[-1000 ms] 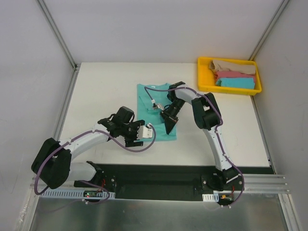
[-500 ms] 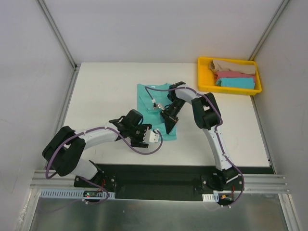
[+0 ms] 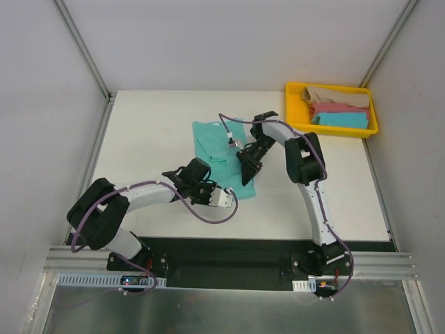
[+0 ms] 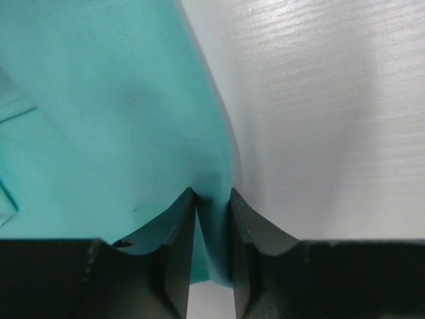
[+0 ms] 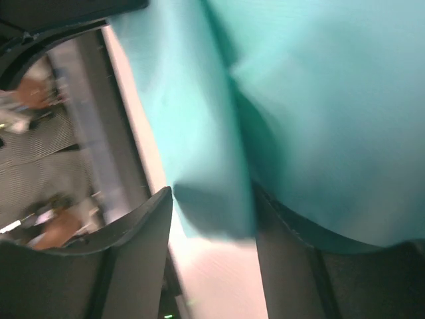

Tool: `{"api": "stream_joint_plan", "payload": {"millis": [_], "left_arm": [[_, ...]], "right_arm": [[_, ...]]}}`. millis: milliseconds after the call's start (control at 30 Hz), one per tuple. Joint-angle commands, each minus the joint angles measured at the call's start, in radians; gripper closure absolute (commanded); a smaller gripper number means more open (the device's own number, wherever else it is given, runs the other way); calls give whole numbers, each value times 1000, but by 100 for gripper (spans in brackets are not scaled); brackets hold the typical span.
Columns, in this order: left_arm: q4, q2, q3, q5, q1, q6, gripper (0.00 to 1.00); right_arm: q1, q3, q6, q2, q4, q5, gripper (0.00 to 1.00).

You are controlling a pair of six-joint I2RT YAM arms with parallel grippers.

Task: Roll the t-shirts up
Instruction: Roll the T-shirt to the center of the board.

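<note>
The teal t-shirt (image 3: 211, 147) lies mid-table (image 3: 149, 132), partly hidden by both arms, its near edge pinched in the left gripper's (image 4: 212, 197) almost-closed jaws, while the right gripper's (image 5: 212, 199) wider-set jaws let go of a bunched fold, blurred in the wrist view.

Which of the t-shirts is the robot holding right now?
The teal t-shirt on the table: the left gripper pinches its edge. The tan t-shirt, pink t-shirt and sky-blue t-shirt lie untouched in the yellow tray.
</note>
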Motion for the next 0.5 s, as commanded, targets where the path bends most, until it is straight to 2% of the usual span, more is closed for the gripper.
{"api": "stream_joint_plan", "payload": {"millis": [0,33,67,100,167,200,233,267,300,333,467], "left_arm": [[-165,41,40,63,17,-33,78],[-174,42,65,91,25,-42,78],[-185,42,79,140,32,-46,78],[-217,50,95,169,42,-46,78],[-282,76,178,198,65,-65,79],[-309,108,210,249,77,-75,80],[-379,125,276,281,113,-101,80],[-412,140,307,324,132,-108,80],[-441,171,336,387,149,-122,81],[-486,186,391,428,181,-153,81],[-547,239,471,528,213,-196,83]], "right_arm": [[-155,56,-61,-232,-63,77,45],[-196,36,-54,-282,-22,78,44],[-212,-3,-41,-421,39,96,41],[-221,-166,-15,-503,233,121,41],[-224,-383,30,-690,464,222,40],[-218,-501,65,-876,749,276,40],[-198,-744,82,-975,884,322,40],[-186,-834,34,-1046,978,340,35],[-163,-902,4,-1145,1070,359,35],[-102,-1006,-30,-1174,1092,403,34],[10,-1099,-65,-1208,1138,439,34]]}}
